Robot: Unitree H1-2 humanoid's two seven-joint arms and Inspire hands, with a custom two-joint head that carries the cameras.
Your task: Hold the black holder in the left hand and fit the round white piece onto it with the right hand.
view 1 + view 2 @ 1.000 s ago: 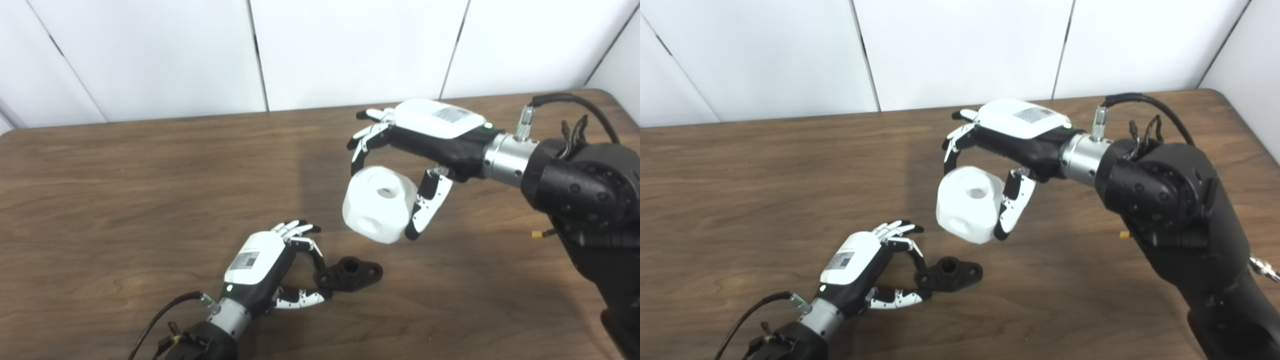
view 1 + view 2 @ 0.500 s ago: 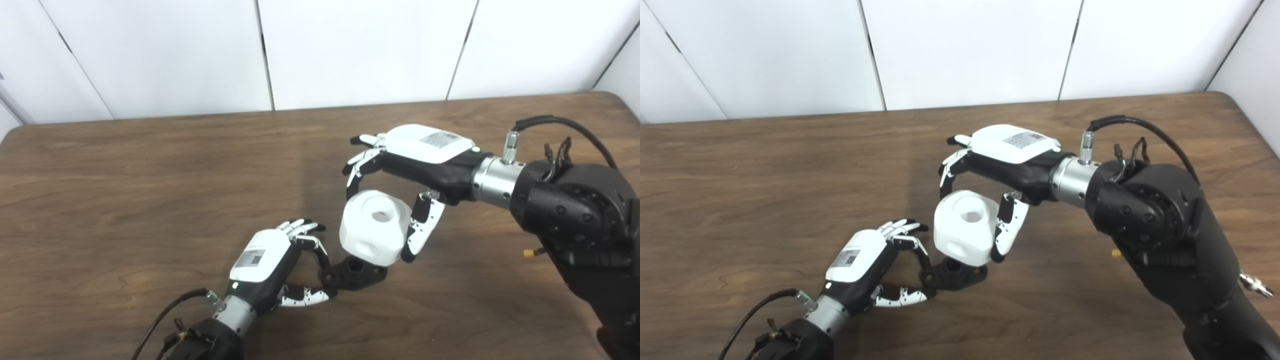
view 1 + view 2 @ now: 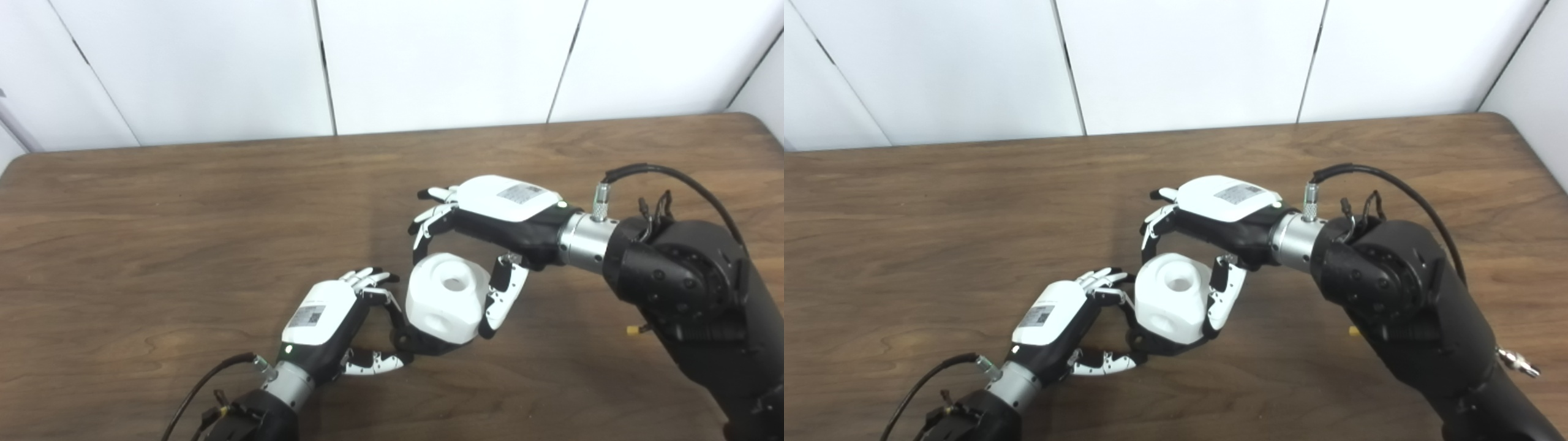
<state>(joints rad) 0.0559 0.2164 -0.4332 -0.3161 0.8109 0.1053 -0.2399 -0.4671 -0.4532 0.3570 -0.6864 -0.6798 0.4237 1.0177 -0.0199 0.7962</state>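
A: Left eye view first. Where is the white piece?

B: The round white piece (image 3: pixel 447 297) is just right of the frame's centre, lower half, clasped by the right hand (image 3: pixel 490 229), whose arm enters from the lower right. Fingers (image 3: pixel 429 220) curl over its far side and the thumb (image 3: pixel 502 300) presses its right face. A round hole faces up.

A: And the holder?

B: The black holder (image 3: pixel 419 343) lies on the brown bench (image 3: pixel 153 245) directly under the white piece, which sits against its top; only the holder's left edge and front rim show. The left hand (image 3: pixel 331 318), lower centre, pinches that left end between fingers and thumb.

A: Right eye view?

B: Same arrangement, shifted left. The white piece (image 3: pixel 1171 303) rests on the holder (image 3: pixel 1157 346) in the lower middle. The right hand (image 3: pixel 1213 220) is closed around the white piece; the left hand (image 3: pixel 1059 318) grips the holder's left end. I cannot tell whether the piece is fully seated.
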